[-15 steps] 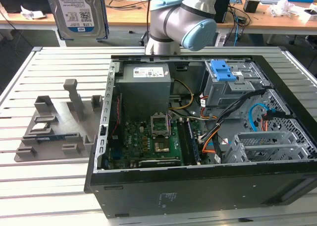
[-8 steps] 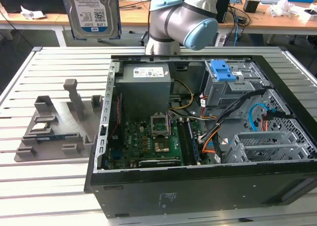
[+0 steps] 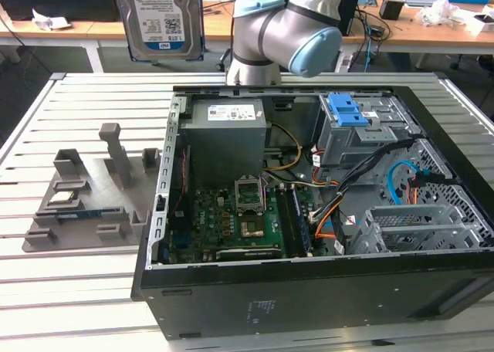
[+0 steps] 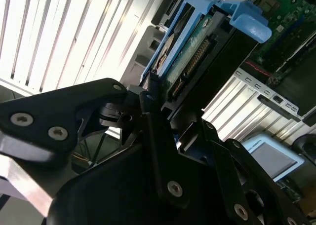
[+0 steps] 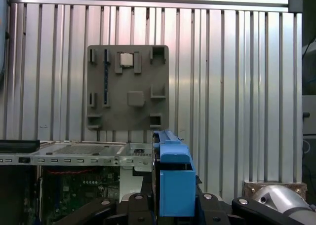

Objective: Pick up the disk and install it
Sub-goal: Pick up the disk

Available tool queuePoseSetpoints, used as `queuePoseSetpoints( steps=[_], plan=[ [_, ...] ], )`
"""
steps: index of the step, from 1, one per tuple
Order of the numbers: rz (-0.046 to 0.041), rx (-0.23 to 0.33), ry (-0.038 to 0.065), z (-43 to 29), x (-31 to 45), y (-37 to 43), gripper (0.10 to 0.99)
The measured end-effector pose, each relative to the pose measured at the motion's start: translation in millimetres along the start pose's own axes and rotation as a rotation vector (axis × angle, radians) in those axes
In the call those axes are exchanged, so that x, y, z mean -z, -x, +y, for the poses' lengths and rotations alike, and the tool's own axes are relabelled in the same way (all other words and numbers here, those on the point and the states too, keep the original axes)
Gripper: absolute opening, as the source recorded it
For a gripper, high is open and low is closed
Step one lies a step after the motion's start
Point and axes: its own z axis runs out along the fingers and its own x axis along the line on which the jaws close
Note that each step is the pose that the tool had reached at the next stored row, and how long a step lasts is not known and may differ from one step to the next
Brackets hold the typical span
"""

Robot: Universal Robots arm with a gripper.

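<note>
Disk [image 3: 165, 20] — being gripped by its blue carrier in the pincer [image 4: 168, 109], shut on it. It is being held high above the tabletop [image 3: 77, 306], well apart from the drive cage [image 3: 351, 132]. Judged — installation is being best served by squaring the carrier to the cage mouth, untilted.

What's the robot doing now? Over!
Copy: gripper shut on the disk. Disk aloft, not yet in the computer case. Loose cables beside the drive cage.

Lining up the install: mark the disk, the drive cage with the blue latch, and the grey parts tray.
the disk [image 3: 158, 12], exterior view, on its label.
drive cage [image 3: 340, 145], exterior view, on its grey metal front.
grey parts tray [image 5: 123, 119], first wrist view, on its bare flat base.
</note>
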Motion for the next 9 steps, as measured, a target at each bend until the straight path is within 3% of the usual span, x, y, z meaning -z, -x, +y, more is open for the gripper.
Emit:
queuePoseSetpoints(
  steps=[5, 9],
  plan=[
    [0.0000, 0.000, 0.000, -18.1, 0.8, -0.2, 0.369],
    [0.0000, 0.000, 0.000, -39.3, 1.8, -0.4, 0.369]
  ],
)
